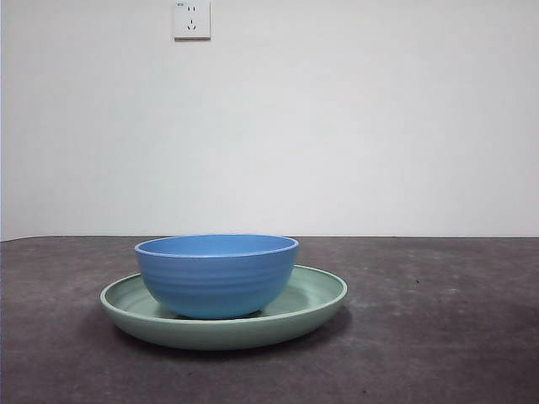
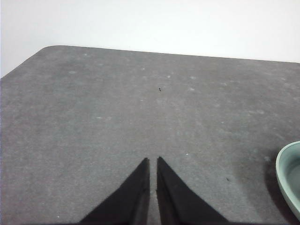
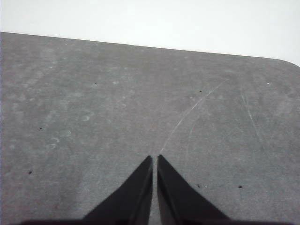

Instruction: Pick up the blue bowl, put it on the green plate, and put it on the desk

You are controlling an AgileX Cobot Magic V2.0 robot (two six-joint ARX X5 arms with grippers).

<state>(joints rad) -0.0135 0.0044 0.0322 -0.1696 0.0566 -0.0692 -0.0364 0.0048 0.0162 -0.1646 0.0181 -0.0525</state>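
Nearest me, the green plate [image 1: 320,299] on the desk [image 1: 438,337] carries the blue bowl [image 1: 216,273]; my left gripper [image 2: 153,160] and right gripper [image 3: 154,158] are both pinched closed, empty.

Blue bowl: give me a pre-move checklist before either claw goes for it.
1. Blue bowl upright, open side up: ok.
2. Bowl resting inside the green plate, apart from its rim: ok; the plate step looks done.
3. Plate flat on the desk: ok.
4. Left claw away from the dishes, over bare desk with only the plate's edge in its view, holding nothing: ok, but its jaws are shut, so not ok for grasping until opened.
5. Right claw holding nothing, jaws shut, no dish in its view: ok as the waiting arm.
6. Bowl contents: cannot tell from the low front view.
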